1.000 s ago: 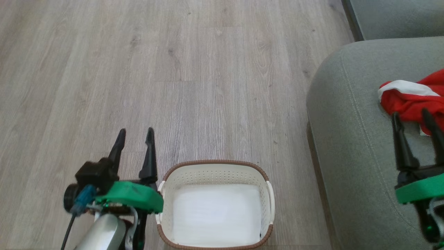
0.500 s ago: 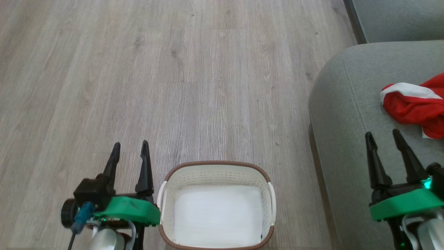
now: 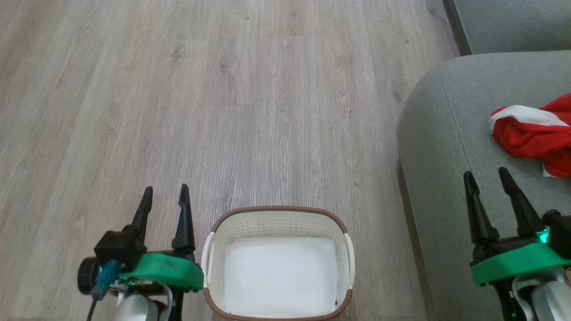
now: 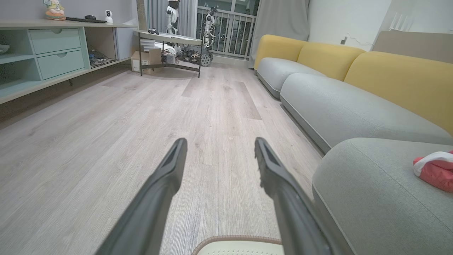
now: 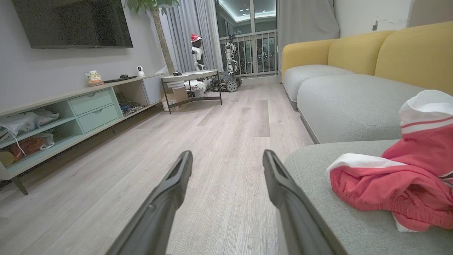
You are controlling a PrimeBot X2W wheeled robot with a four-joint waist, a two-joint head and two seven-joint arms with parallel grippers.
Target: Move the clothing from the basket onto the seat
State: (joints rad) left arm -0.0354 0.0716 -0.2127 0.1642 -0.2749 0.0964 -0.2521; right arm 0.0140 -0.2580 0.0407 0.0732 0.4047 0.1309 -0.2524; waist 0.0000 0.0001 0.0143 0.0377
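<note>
Basket on wood floor, white bottom showing, near seat. Red clothing bunched on seat. Left end effector beside basket's left handle, fingers spread, gripping nothing. Right end effector over seat, short of clothing, likewise spread, gripping nothing.

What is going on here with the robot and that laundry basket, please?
The robot's job is moving clothing from the laundry basket to the sofa seat. The red and white clothing already lies bunched on the seat, and the basket's white bottom is bare. Both grippers are open and hold nothing: the left gripper beside the basket above the floor, the right gripper above the seat, short of the clothing.
</note>
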